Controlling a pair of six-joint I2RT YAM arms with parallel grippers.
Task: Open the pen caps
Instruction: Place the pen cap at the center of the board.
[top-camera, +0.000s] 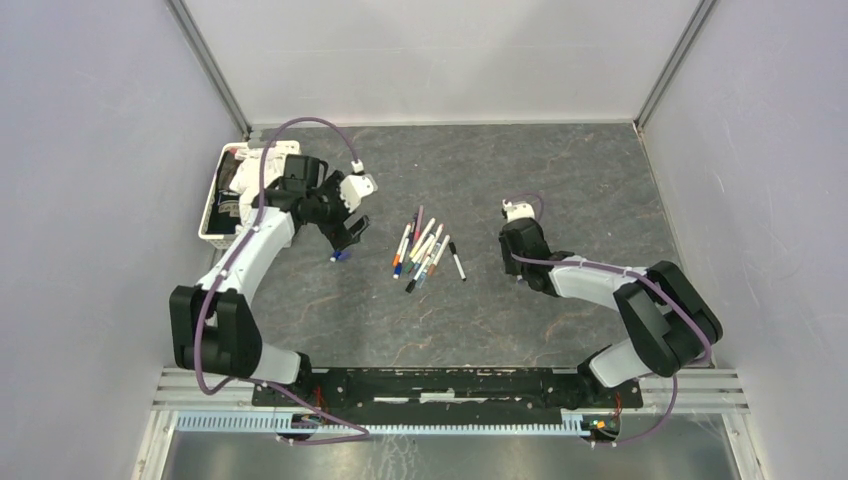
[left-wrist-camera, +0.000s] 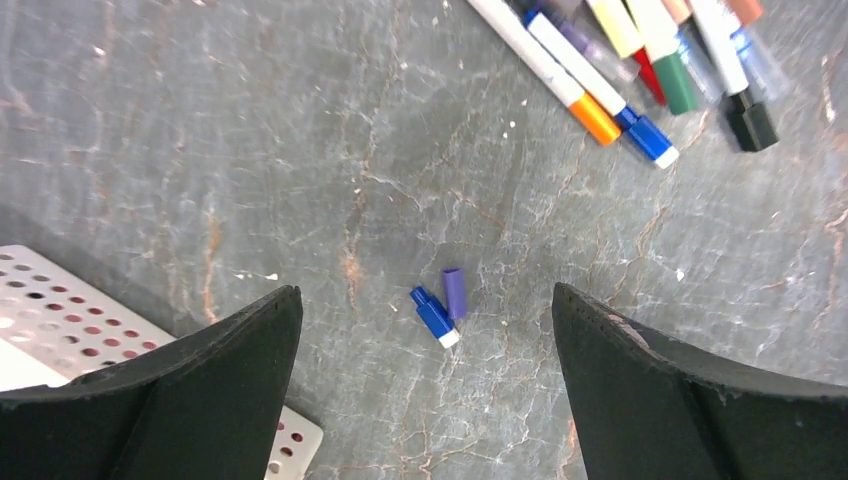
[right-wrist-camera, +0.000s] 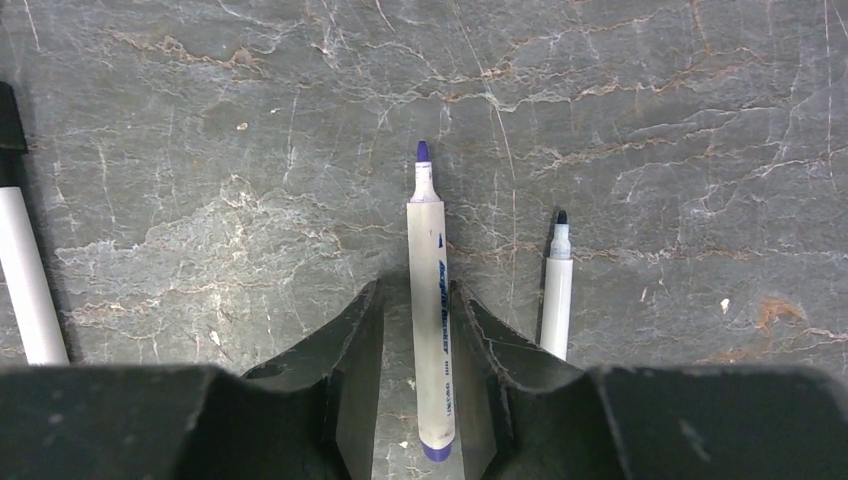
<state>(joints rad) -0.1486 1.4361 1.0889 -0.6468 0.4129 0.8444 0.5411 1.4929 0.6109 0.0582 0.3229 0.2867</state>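
Caps of smooth plastic, blue cap (left-wrist-camera: 433, 316) beside purple cap (left-wrist-camera: 454, 293), lie under the spread left gripper (left-wrist-camera: 425, 292); the right gripper (right-wrist-camera: 415, 287) stands open around a round white pen barrel (right-wrist-camera: 428, 240).

The only writing shows on the white pen (right-wrist-camera: 428, 230) in the lower middle of the right wrist view, the one lying between the fingers of the right gripper (right-wrist-camera: 415, 290). A line of slanted blue letters runs lengthwise down its barrel, below a small blue mark. It looks like "Acrylic Marker", though the blur leaves this unsure. Under it, nearer the bottom edge of the frame, is a short row of tiny dark characters, too small to read.
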